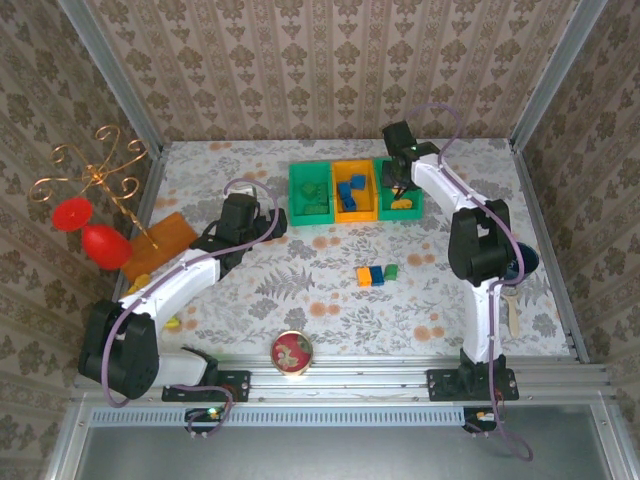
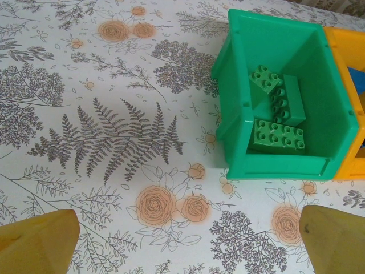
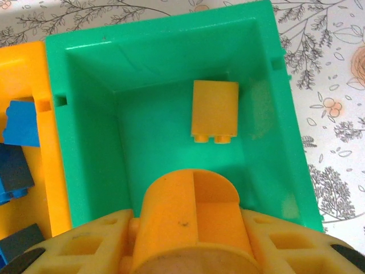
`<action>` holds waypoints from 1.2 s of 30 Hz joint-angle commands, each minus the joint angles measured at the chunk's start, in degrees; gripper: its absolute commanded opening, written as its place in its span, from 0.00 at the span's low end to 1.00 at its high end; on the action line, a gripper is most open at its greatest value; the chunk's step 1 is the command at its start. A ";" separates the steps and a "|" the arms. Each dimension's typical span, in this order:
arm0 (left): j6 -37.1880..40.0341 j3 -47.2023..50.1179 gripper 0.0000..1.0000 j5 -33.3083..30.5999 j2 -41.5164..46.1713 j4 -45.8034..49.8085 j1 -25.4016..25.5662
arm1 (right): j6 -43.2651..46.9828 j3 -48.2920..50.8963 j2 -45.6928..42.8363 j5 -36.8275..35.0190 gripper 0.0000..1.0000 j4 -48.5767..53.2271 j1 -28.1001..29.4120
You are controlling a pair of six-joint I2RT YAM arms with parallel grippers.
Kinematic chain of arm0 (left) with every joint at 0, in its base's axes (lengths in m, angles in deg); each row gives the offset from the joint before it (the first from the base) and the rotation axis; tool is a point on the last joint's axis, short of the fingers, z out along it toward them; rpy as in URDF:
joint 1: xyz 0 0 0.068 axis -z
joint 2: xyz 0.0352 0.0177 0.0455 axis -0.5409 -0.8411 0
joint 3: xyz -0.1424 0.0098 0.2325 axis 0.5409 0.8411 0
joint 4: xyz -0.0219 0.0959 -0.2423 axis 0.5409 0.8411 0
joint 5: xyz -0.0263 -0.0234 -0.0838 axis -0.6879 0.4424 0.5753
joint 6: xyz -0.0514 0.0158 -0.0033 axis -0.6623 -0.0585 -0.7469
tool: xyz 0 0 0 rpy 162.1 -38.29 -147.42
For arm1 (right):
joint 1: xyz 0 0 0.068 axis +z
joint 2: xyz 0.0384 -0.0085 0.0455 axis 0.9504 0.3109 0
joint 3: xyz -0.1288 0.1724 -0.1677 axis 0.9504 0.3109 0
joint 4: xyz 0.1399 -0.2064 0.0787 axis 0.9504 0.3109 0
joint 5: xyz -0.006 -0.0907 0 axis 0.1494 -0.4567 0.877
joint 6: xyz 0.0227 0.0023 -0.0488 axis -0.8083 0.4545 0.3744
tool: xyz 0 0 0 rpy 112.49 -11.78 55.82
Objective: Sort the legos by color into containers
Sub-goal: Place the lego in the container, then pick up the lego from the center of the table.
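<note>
Left gripper: jaws wide apart, empty, near left green bin holding green bricks.
Right gripper: clamped on an orange brick, seemingly rounded, above right green bin.
Table: three loose bricks, orange, blue, green.

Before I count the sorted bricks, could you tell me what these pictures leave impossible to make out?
- Right wrist view: the orange brick held in the right hand hides the near floor of the right green bin.
- Left wrist view: the frame edge cuts off the orange bin and most of its contents.
- Top view: a yellow item beside the left arm is too small to identify.
</note>
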 commanded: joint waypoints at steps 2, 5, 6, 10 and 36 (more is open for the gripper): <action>1.30 -1.31 1.00 0.75 -0.15 1.92 -0.21 | 1.33 -2.08 0.91 -2.08 0.47 0.51 -0.18; 1.29 -1.31 1.00 0.75 -0.06 1.94 -0.15 | 1.43 -2.08 0.86 -2.04 0.52 0.67 -0.19; 1.33 -1.32 1.00 0.85 -0.06 1.93 -0.14 | 1.45 -2.08 0.71 -1.97 0.53 0.75 -0.26; 1.46 -1.40 1.00 0.84 -0.06 2.01 -0.14 | 1.47 -1.95 0.05 -2.01 0.58 1.17 -0.26; 1.77 -1.94 1.00 2.11 -1.11 1.40 -0.20 | -7.77 26.75 -23.91 2.56 0.71 -1.84 2.32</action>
